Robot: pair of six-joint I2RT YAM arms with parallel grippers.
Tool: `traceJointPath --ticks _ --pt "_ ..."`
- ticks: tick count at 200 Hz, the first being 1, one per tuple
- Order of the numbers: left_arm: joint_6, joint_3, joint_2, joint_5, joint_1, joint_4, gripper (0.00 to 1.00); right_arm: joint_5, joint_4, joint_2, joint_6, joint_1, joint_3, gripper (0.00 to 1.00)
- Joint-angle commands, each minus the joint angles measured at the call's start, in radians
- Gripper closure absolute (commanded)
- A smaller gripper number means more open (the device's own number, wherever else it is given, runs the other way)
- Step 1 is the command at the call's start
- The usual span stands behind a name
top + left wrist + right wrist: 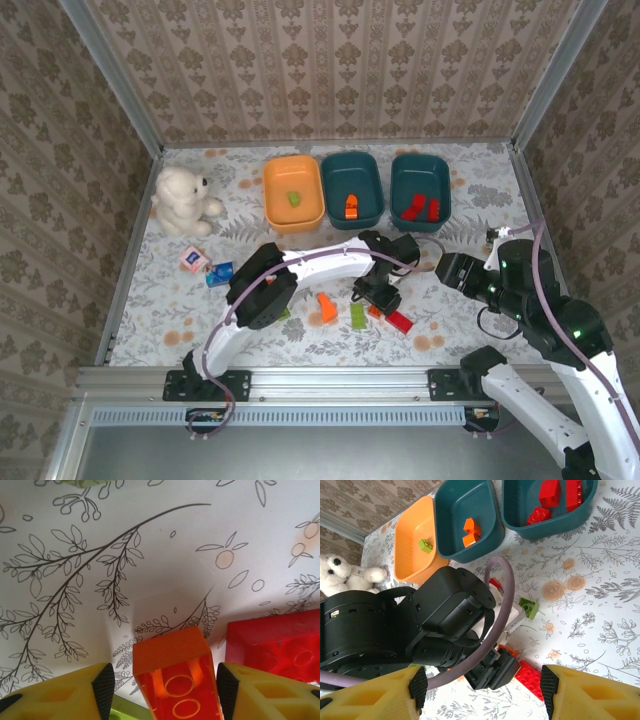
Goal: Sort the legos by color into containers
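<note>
Between the fingers of the left gripper (165, 685), the orange brick (172, 672) runs off the bottom edge, so its near end is unseen. Just right of the fingers, a red brick (272, 647) is cut off by the frame. Under the left finger, a lime green brick (125, 711) is mostly hidden.

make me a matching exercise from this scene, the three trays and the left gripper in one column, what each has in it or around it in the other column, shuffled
Column one
1. orange tray
2. middle teal tray
3. right teal tray
4. left gripper

Column two
A. holds red legos
B. holds one lime green lego
C. holds orange legos
D. brackets an orange brick, jaws open on either side of it

Pairs: 1-B, 2-C, 3-A, 4-D
</note>
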Motion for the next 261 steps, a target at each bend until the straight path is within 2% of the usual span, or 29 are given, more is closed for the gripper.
traceJointPath --ticks 1,48,102,113,133,150,183,210,233,261 --pt "-0.026 0.025 0.012 -0.015 0.006 -0.029 0.44 0.012 -0.022 -0.007 0.001 0.001 0.019 0.35" --pt "-0.031 0.025 0.027 -0.023 0.017 -0.046 0.53 0.002 0.007 0.013 0.0 0.001 0.009 0.35" --pt "-0.026 0.03 0.066 -0.037 0.008 -0.068 0.49 -0.002 0.025 0.031 -0.001 0.001 -0.001 0.35" --pt "-0.026 0.028 0.063 -0.052 0.009 -0.065 0.52 -0.005 0.028 0.035 0.001 0.001 -0.002 0.35" --pt "-0.029 0.03 0.042 -0.082 0.013 -0.059 0.65 -0.008 0.034 0.038 0.0 0.001 -0.004 0.35" --pt "-0.042 0.037 0.008 -0.112 0.027 -0.059 0.68 -0.008 0.035 0.04 -0.001 0.001 -0.004 0.35" --pt "-0.087 0.044 -0.121 -0.14 0.122 -0.053 0.7 -0.01 0.042 0.056 -0.008 0.001 0.012 0.35" --pt "-0.073 0.095 -0.193 -0.131 0.219 -0.021 0.71 -0.015 0.058 0.075 -0.012 0.001 0.012 0.35" --pt "-0.052 0.176 -0.181 -0.112 0.312 0.017 0.71 -0.029 0.083 0.098 -0.008 0.001 0.008 0.35" --pt "-0.028 0.302 -0.092 -0.098 0.406 0.101 0.71 -0.068 0.125 0.148 0.004 0.001 -0.002 0.36"
